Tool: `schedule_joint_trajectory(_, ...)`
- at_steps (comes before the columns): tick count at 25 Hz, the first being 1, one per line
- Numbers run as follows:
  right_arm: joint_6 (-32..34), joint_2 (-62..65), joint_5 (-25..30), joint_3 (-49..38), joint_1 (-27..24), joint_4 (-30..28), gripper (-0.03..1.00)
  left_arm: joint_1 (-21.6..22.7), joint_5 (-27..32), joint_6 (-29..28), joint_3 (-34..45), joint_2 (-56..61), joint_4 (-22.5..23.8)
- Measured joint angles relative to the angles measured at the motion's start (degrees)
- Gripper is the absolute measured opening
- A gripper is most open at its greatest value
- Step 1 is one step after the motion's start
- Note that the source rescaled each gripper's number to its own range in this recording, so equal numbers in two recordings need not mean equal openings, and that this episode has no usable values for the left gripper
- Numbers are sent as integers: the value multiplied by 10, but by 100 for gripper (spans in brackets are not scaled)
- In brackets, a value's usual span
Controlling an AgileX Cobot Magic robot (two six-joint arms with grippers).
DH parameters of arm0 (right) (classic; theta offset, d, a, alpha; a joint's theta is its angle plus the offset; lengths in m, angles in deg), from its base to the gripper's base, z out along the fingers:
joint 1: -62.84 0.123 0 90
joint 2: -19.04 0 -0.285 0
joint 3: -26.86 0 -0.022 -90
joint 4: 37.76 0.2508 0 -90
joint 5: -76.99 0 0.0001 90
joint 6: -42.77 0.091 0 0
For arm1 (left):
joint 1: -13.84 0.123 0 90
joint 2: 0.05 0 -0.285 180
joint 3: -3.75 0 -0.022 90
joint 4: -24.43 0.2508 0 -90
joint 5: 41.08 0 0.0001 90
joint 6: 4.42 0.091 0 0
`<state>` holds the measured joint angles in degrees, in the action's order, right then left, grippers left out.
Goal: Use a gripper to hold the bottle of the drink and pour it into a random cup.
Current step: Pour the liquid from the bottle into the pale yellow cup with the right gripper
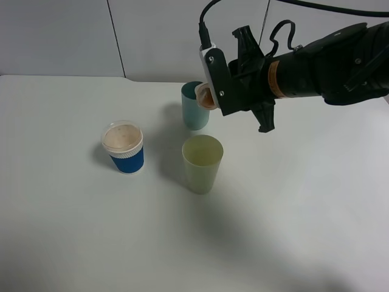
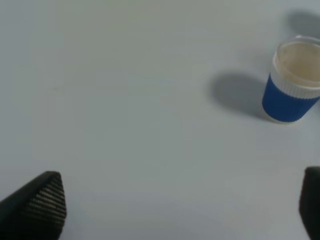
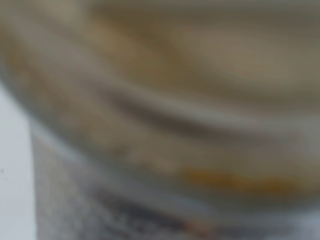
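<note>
Right jaws, clamped on a small clear plastic bottle [image 1: 206,96], hold it sideways, apparently to pour into the pale yellow-green tumbler [image 1: 202,163] below them; left jaws are shut, empty.

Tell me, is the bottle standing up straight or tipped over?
Tipped over. In the high view the bottle lies sideways in the right pincer, its open mouth facing sideways by the teal cup rather than up.
</note>
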<state>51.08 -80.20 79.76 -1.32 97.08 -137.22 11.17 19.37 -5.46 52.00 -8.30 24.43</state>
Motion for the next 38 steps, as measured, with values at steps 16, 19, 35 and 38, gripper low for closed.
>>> schedule_joint_trajectory(16, -83, 0, 62, 0, 23, 2, 1, 0, 0, 0, 0, 0, 0)
schedule_joint_trajectory(19, -83, 0, 83, 0, 35, 2, 1, 0, 0, 0, 0, 0, 0)
schedule_joint_trajectory(35, -91, -13, 136, 0, 52, 5, 1, 0, 0, 0, 0, 0, 0)
schedule_joint_trajectory(38, -91, -13, 148, 0, 59, 5, 1, 0, 0, 0, 0, 0, 0)
